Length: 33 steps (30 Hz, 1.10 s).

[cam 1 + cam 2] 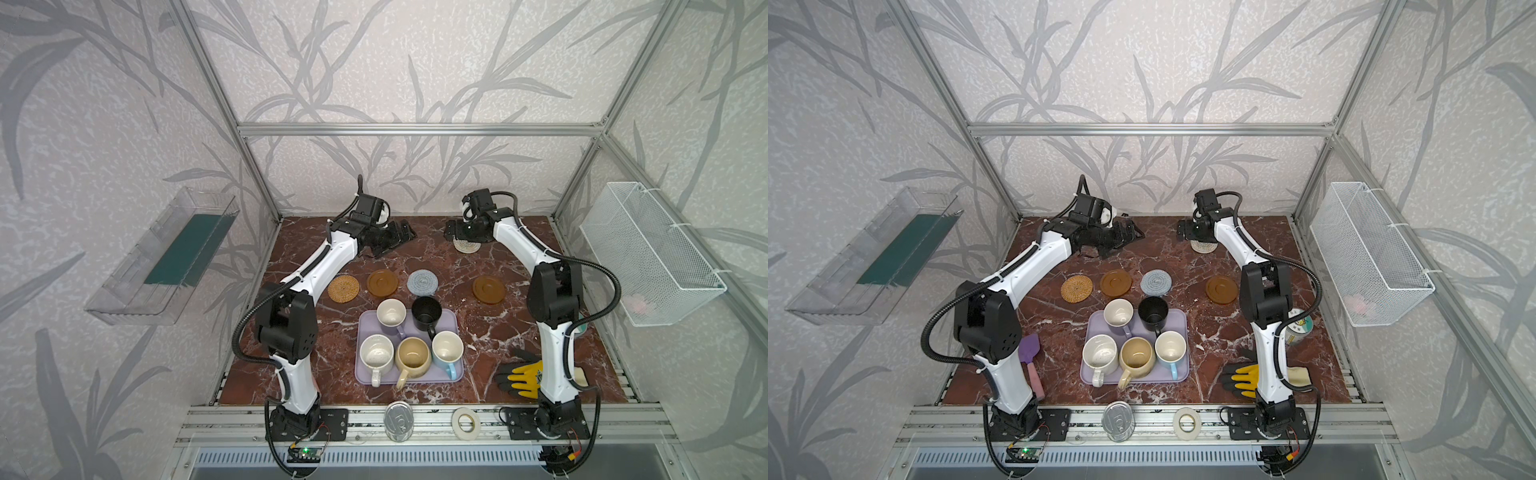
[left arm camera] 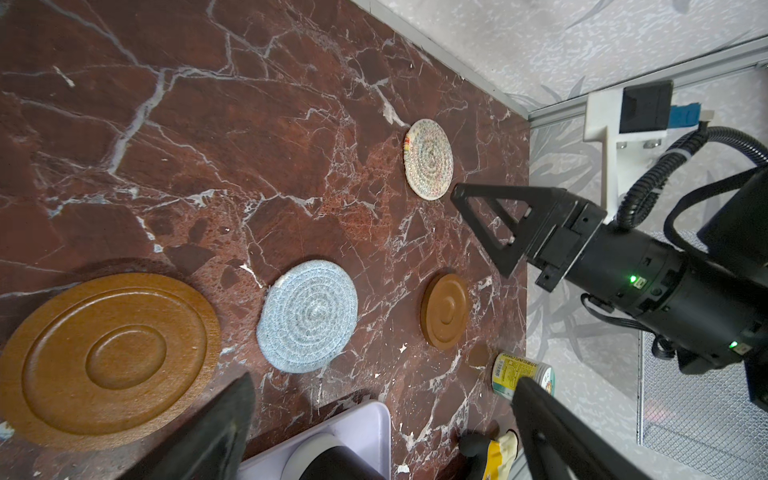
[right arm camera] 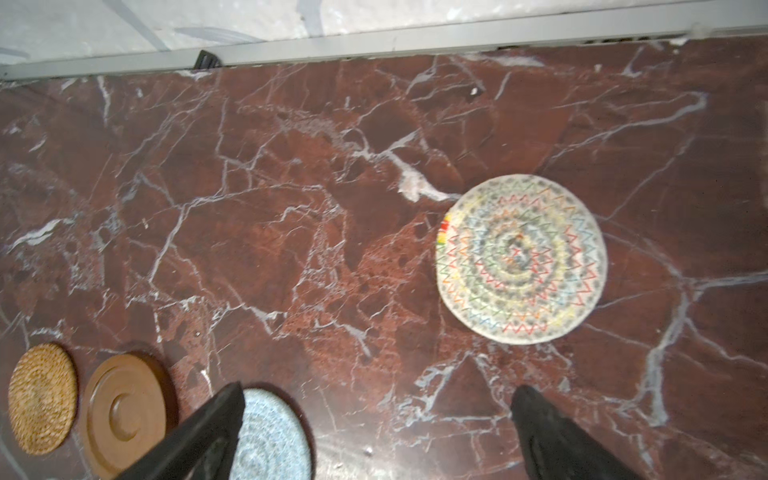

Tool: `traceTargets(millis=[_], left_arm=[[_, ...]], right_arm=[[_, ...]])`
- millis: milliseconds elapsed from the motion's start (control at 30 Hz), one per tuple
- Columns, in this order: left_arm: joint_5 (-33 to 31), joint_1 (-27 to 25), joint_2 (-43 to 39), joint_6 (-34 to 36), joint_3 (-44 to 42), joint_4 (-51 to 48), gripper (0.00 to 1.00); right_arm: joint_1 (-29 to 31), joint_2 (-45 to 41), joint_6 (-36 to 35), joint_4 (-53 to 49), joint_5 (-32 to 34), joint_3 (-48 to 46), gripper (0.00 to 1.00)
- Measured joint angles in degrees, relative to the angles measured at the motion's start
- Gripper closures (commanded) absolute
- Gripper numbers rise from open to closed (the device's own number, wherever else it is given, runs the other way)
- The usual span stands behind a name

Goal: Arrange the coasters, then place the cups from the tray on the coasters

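Several coasters lie in a row: woven rattan (image 1: 343,288), brown wooden (image 1: 382,282), grey-blue braided (image 1: 422,282) and a second brown wooden one (image 1: 489,289). The cream braided coaster (image 1: 467,246) (image 3: 521,259) lies flat further back. My right gripper (image 1: 452,231) (image 3: 376,415) hovers open just beside it, holding nothing. My left gripper (image 1: 400,235) (image 2: 382,380) hangs open and empty at the back left. On the lavender tray (image 1: 415,381) stand the lavender cup (image 1: 391,312), black cup (image 1: 427,313), speckled white cup (image 1: 376,354), beige cup (image 1: 412,354) and light blue cup (image 1: 447,348).
A yellow-black glove (image 1: 523,376) lies by the right arm's base, a labelled tin (image 1: 1298,328) behind that arm. A purple spatula (image 1: 1030,349) lies at the front left. A can lid (image 1: 398,419) and tape roll (image 1: 466,423) sit on the front rail.
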Motion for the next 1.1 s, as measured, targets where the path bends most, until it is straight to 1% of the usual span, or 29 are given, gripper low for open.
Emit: traceTargets(millis=[133, 333, 400, 533, 700, 967, 1100], left_arm=[[0.48, -0.33, 1.11, 0.22, 0.79, -0.46, 0.02], [0.79, -0.52, 1.22, 0.44, 0.83, -1.25, 0.02], [0.83, -0.52, 1.22, 0.44, 0.83, -1.29, 0.02], [0.94, -0.63, 1.22, 0.44, 0.83, -1.29, 0.02], [2.21, -0.74, 1.46, 0.22, 0.83, -1.2, 0.02], [2.47, -1.22, 2.12, 0.22, 0.83, -1.11, 0.02], [2.69, -1.22, 2.12, 0.15, 0.59, -0.83, 0.02]], right_arm=[[-0.39, 4.26, 0.24, -0.44, 1.92, 4.79, 0.04], [-0.39, 12.83, 0.83, -4.28, 4.57, 16.33, 0.08], [-0.39, 14.91, 0.83, -5.86, 5.51, 19.26, 0.11], [-0.79, 17.4, 0.9, -8.09, 6.6, 22.38, 0.14], [-2.08, 20.65, 0.87, -10.64, 7.17, 25.66, 0.13], [-3.37, 23.08, -0.28, -13.57, 7.56, 26.27, 0.15], [-3.32, 24.48, -1.7, -15.78, 7.52, 29.49, 0.15]])
